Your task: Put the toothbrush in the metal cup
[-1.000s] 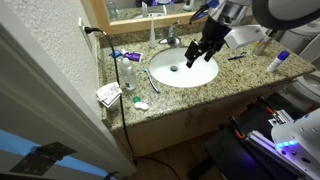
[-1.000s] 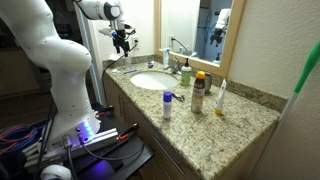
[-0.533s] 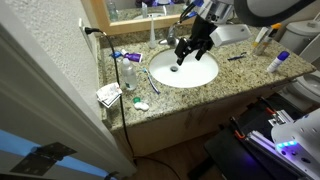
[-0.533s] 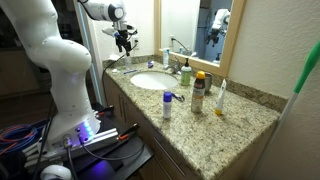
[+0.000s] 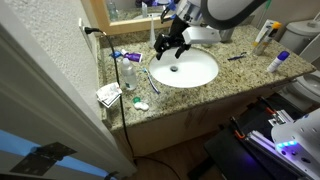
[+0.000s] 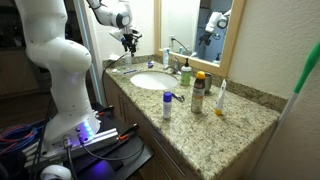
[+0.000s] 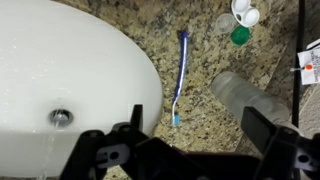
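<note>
While the gripper [image 7: 190,137] hovered above the granite counter [image 7: 205,60], its jaws stood spread wide apart and held nothing. In the wrist view the white sink [image 7: 60,70] filled the left side and serves as the landmark here. The toothbrush [image 7: 179,78] lay flat on the counter just beside the sink's rim, apart from it, running roughly along the curve of the rim with its bristle end nearest the gripper. The metal cup [image 7: 245,95] stood on the far side of the toothbrush from the sink, near it but not touching. A contact lens case with a green lid lay further from the sink again, close to the cup. In both exterior views the arm reached over that same side of the sink, gripper [image 5: 170,44] pointing down.

The risks looked real. The toothbrush was thin and lay flush on hard stone, so closing jaws could skid over it or flick it sideways. Pushed toward the sink, it could roll over the rim into the bowl. A wide-open jaw coming down on the cup's side might also clip the cup and tip it. A grip far from the handle's middle could let the brush droop and catch on the cup's rim.
</note>
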`<control>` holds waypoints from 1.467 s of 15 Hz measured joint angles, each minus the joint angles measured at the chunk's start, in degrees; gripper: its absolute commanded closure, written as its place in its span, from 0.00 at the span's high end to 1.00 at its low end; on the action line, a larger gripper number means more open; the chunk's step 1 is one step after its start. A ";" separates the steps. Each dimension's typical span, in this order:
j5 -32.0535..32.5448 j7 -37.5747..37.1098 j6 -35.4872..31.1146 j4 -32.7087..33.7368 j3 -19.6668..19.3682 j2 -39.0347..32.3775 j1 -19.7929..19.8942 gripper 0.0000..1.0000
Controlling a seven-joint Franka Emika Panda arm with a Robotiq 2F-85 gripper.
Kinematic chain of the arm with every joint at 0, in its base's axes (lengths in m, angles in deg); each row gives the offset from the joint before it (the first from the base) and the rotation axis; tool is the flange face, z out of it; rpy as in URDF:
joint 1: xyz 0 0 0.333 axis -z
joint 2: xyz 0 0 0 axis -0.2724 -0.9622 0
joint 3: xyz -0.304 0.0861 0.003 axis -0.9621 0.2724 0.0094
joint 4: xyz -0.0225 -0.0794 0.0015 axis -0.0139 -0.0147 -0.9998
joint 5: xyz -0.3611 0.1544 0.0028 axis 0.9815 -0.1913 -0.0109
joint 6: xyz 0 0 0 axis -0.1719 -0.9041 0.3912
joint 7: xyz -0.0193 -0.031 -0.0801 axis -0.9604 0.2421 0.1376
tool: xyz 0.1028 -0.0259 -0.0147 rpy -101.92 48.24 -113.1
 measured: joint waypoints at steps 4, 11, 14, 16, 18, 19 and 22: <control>0.07 -1.59 -1.01 3.39 0.02 -2.85 -0.50 1.00; 1.60 -2.11 -3.38 4.05 -0.50 -7.00 -0.70 1.00; 7.47 -5.58 -3.67 5.60 -2.17 -11.78 -1.98 1.00; 11.93 -8.79 -4.08 7.03 -4.20 -15.14 -3.79 1.00; 12.76 -10.46 -5.74 8.57 -5.37 -17.89 -5.25 1.00; 12.76 -10.60 -5.98 9.20 -5.56 -18.65 -5.62 1.00; 12.64 -10.69 -6.00 9.88 -5.78 -19.06 -5.93 1.00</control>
